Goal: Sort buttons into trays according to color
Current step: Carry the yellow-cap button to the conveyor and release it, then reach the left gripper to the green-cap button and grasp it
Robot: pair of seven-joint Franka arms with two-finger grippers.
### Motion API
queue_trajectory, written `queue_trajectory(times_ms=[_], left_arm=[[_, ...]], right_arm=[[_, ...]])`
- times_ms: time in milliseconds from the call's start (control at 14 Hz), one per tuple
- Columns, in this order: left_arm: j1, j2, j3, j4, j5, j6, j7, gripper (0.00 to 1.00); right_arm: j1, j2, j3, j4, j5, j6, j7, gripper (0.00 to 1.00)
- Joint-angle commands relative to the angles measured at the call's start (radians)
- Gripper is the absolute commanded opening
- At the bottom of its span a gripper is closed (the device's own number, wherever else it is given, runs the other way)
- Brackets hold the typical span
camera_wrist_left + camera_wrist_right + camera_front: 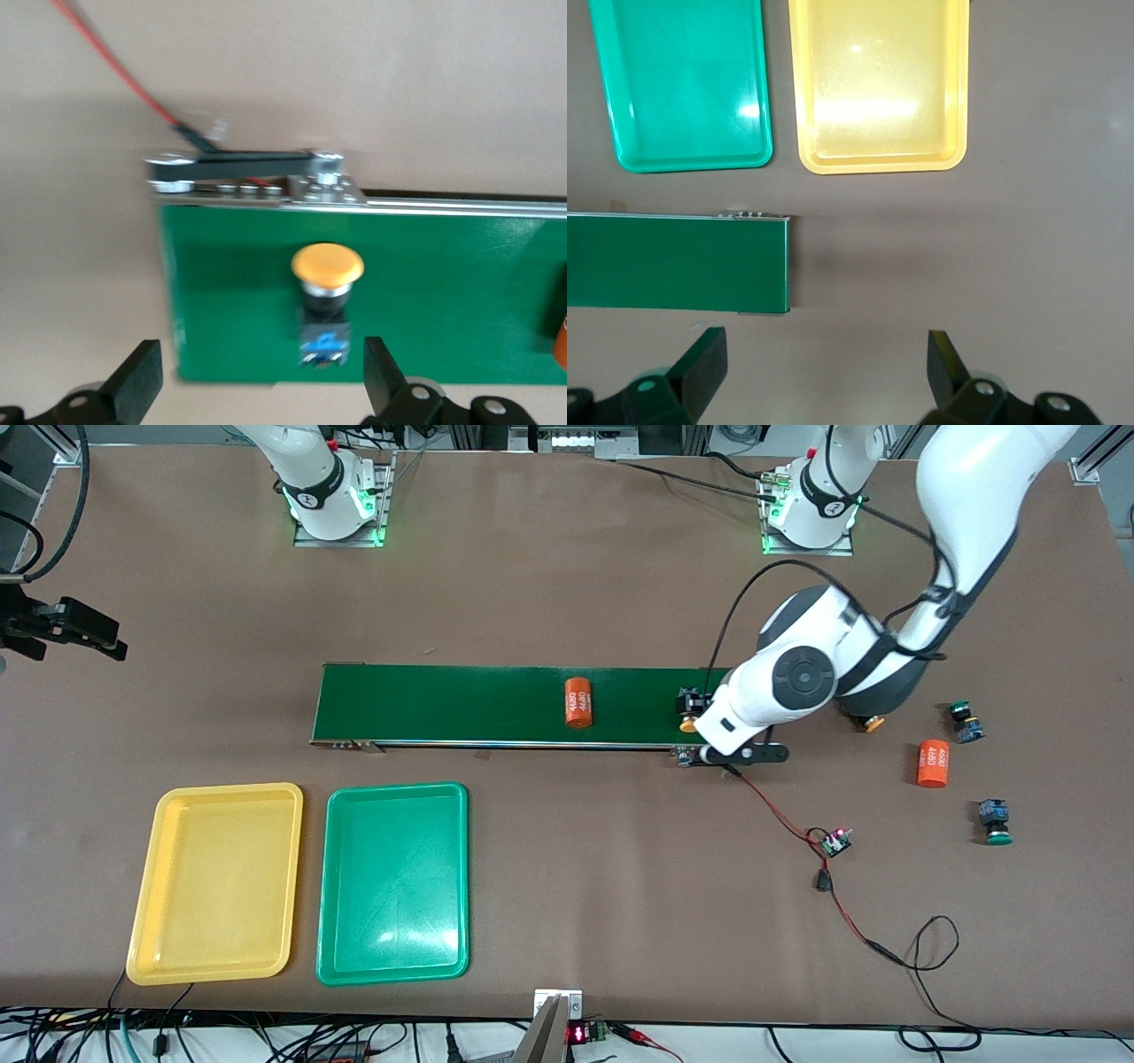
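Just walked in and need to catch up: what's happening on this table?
The left gripper hangs open over the conveyor belt's end, above a yellow-capped button lying on the belt. The right gripper waits open near the belt's other end. The yellow tray and green tray hold nothing. Two green-capped buttons lie on the table toward the left arm's end.

We see a robotics lab, arm bases (pixel 337 496) bolted above the conveyor belt (pixel 496 704), cables (pixel 266 1041) below it.
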Motion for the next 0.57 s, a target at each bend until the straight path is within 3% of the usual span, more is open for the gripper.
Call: queue_trajectory(times_ms=[0, 358, 501], left_arm=[[0.088, -0.012, -0.018, 0.081, -0.006, -0.126, 0.026, 1.0], [0.284, 0.002, -0.002, 0.079, 0.017, -0.136, 0.26, 1.0], [0.315, 0.023, 0.046, 0.081, 0.145, -0.125, 0.371, 1.0]], right_arm=[[0.007, -0.009, 0.007, 0.007, 0.003, -0.037, -0.003, 1.0], [0.024, -0.009, 0.006, 0.007, 0.003, -0.045, 0.031, 1.0], [0.024, -0.011, 0.007, 0.007, 0.003, -0.037, 0.031, 1.0]])
